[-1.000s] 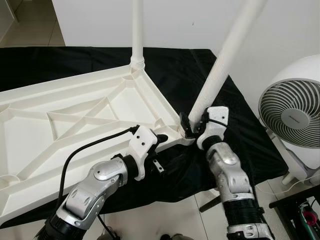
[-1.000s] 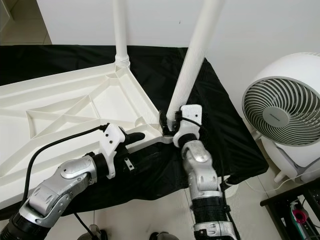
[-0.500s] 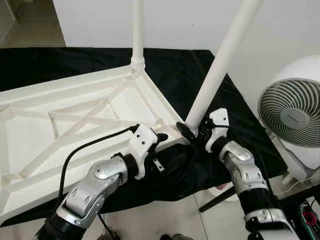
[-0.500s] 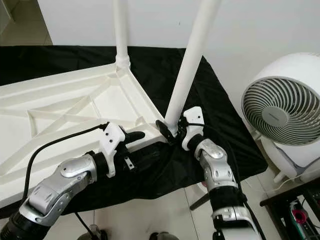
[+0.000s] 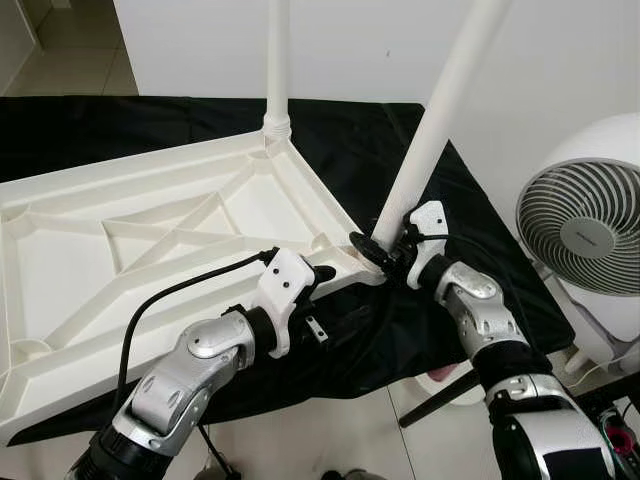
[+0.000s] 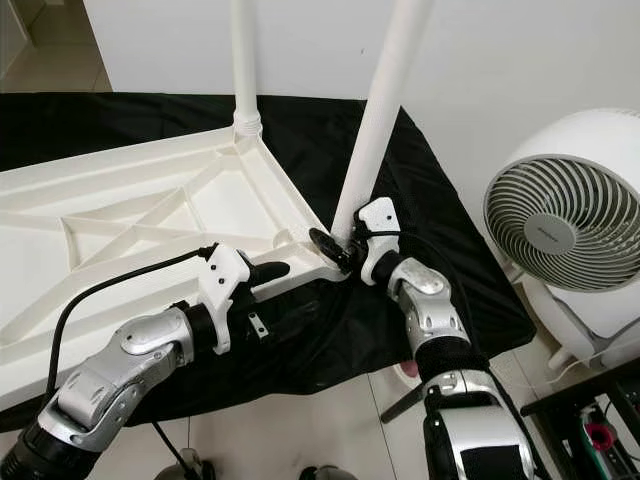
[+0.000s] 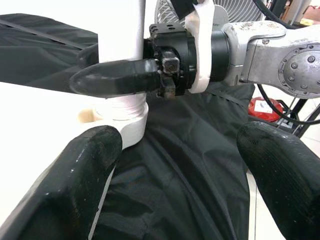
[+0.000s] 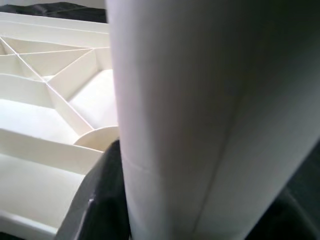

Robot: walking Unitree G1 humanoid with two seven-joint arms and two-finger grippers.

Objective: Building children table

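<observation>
**Second leg going into near corner, seating looks incomplete**

Tabletop (image 5: 150, 215) lies upside down, ribs up, on a bench under a black cloth (image 5: 400, 170). Far-corner leg (image 5: 277, 60) stands upright in its socket. Near-corner leg (image 5: 435, 125) leans w/ its top tilted to the robot's right, foot at the corner socket (image 7: 122, 117).

Right gripper (image 5: 385, 250): jaws pinching that leg just above the socket; left wrist view shows one black finger (image 7: 115, 77) lying across the white tube, and right wrist view has the tube pressed close up to the cam. Left gripper (image 7: 177, 170) sits at the tabletop's near edge beside the same corner, jaws spread, holding nothing, one finger by the socket collar.

Risks, as I read it:
- Leg is off-vertical vs the far one, so pushing or twisting now could cross-thread or jam it in the socket.
- Grip is low on a long tube; if the pinch slips, the leg could topple toward the fan (image 5: 590, 225) nearby on the floor.
- Corner sits near the bench edge, and the tabletop isn't clamped by the left jaws; side load from the right arm could slide it on the cloth.
</observation>
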